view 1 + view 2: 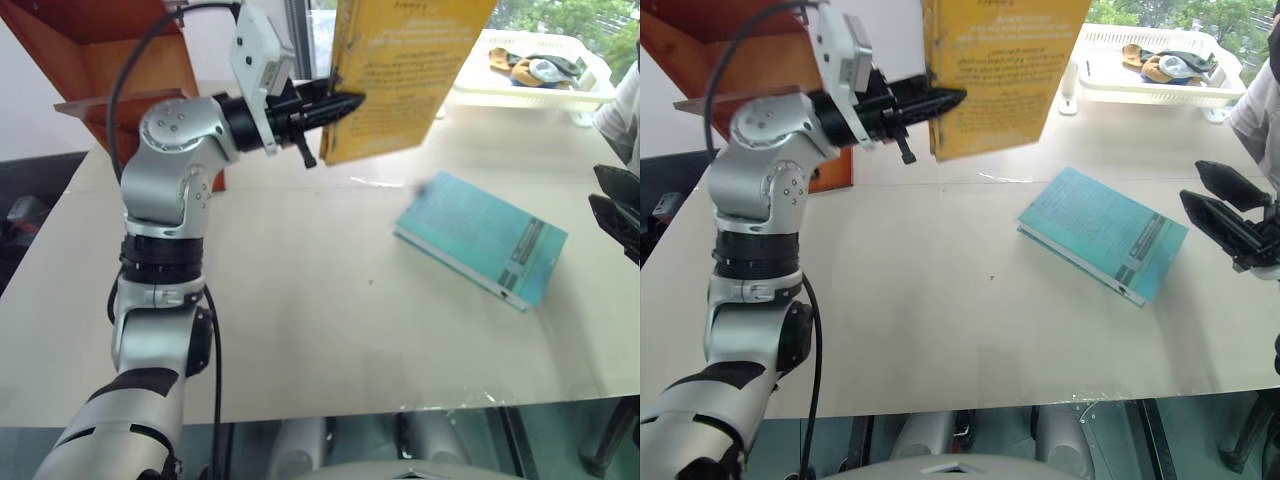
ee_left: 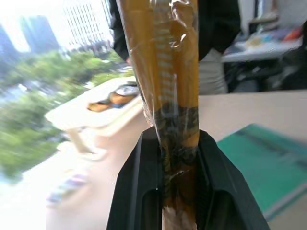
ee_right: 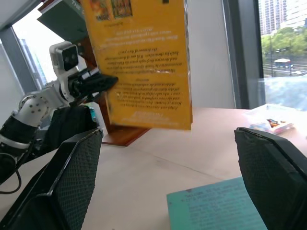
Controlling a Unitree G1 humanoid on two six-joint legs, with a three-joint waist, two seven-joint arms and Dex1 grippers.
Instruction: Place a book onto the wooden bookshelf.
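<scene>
Left eye view: left end effector [image 1: 335, 105] clamped book [image 1: 405, 75] upright by edge; wooden bookshelf [image 1: 110, 70] at ten o'clock. Right end effector [image 1: 1230, 215] gaped empty. Swing needed slow, grip edge-only, slip likely.

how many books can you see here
3: the thick orange-yellow paperback book held upright above the table in the left gripper; the thinner teal book lying flat on the table; the dark green book on the wooden bookshelf.

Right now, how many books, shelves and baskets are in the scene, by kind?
Books: 3, the orange-yellow book clamped in the left pincer, the teal book flat on the table and the dark green book on the bookshelf.
Wooden bookshelf: 1.
White basket tray: 1.
Total: 5.
</scene>
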